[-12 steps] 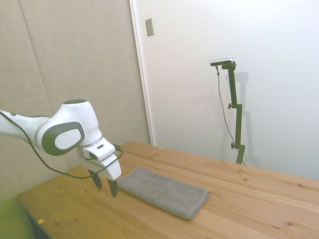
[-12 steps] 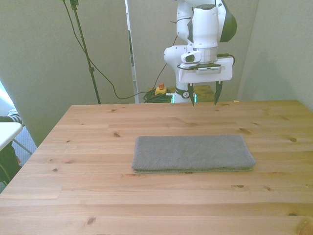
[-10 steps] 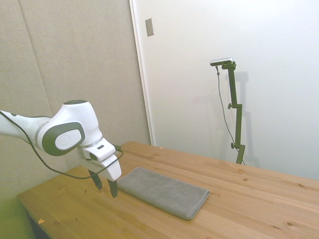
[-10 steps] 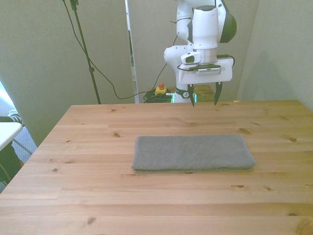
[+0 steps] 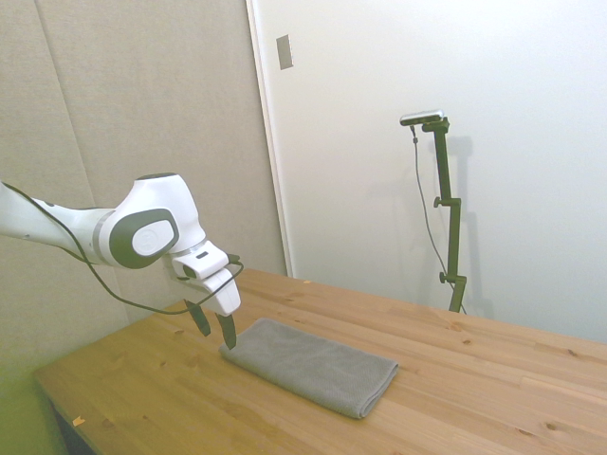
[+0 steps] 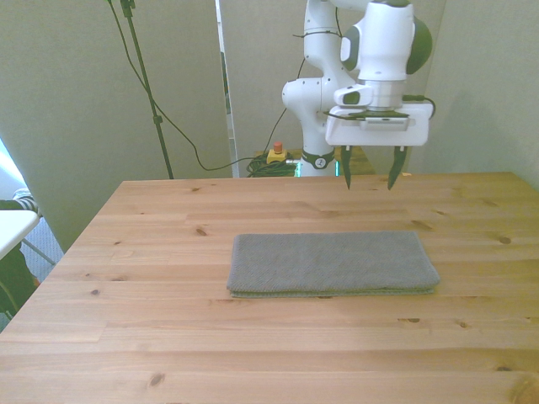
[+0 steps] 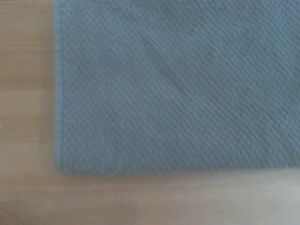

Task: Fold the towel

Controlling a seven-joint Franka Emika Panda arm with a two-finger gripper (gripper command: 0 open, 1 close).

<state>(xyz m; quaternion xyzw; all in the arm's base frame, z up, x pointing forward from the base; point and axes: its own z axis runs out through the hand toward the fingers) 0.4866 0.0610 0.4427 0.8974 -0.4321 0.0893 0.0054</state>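
Towel (image 6: 332, 263) lies flat in a long grey rectangle mid-worktop (image 6: 168, 337), already layered, so another fold would likely start from one end. The hand (image 6: 369, 178) hangs above the far edge near the front view's right end, fingers spread and pointing down, holding nothing. The wrist view shows a towel corner (image 7: 63, 166), probably the intended pinch point.

One towel (image 6: 332, 263), one table (image 6: 168, 337), one end effector (image 6: 370, 179).
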